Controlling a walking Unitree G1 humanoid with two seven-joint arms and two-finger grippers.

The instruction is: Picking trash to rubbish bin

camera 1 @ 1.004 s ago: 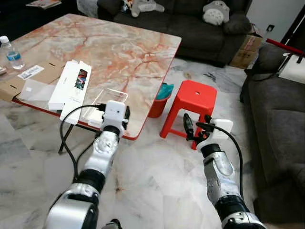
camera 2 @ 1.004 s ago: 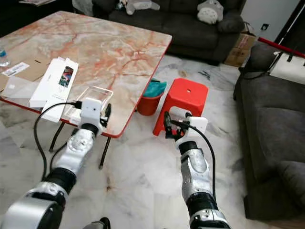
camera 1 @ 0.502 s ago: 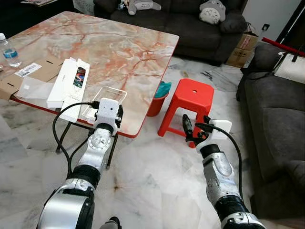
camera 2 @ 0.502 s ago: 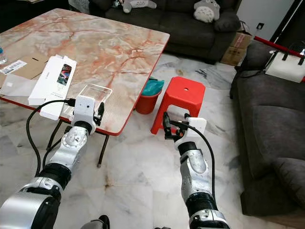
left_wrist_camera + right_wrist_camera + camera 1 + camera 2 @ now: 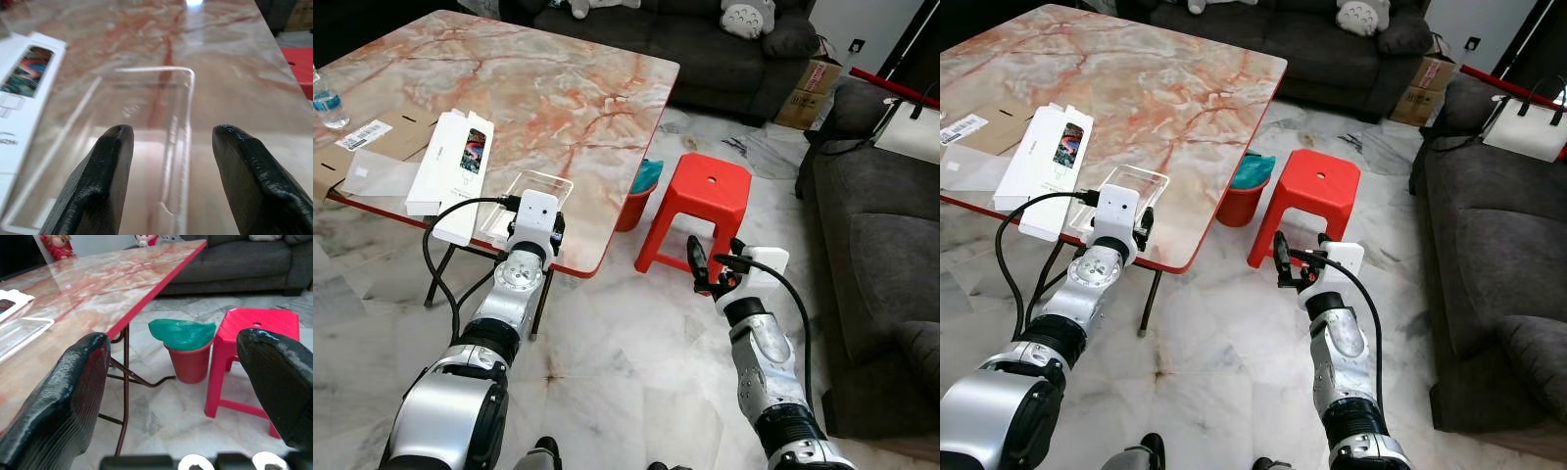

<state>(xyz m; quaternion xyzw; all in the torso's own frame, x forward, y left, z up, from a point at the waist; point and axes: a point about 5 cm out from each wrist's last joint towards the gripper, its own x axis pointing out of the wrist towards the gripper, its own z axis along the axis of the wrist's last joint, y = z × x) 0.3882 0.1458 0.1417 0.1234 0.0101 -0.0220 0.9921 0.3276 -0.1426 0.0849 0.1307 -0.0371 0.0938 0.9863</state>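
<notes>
Left wrist: claw (image 5: 168,142) spread before clear tray (image 5: 142,117)

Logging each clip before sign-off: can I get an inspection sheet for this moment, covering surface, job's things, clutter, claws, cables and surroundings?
Surface: marble-patterned table with red edge, on pale marble floor.
Job's things: clear plastic tray at the table's near edge; red bin with green liner beside the table, next to the red stool.
Clutter: white box, flat cardboard, water bottle.
Claws: left claw open, fingers either side of the tray's right edge; right claw open, held over the floor near the stool.
Cables: black cable looping from the left wrist; another along the right forearm.
Surroundings: dark sofas, plush toys, cardboard carton.
</notes>
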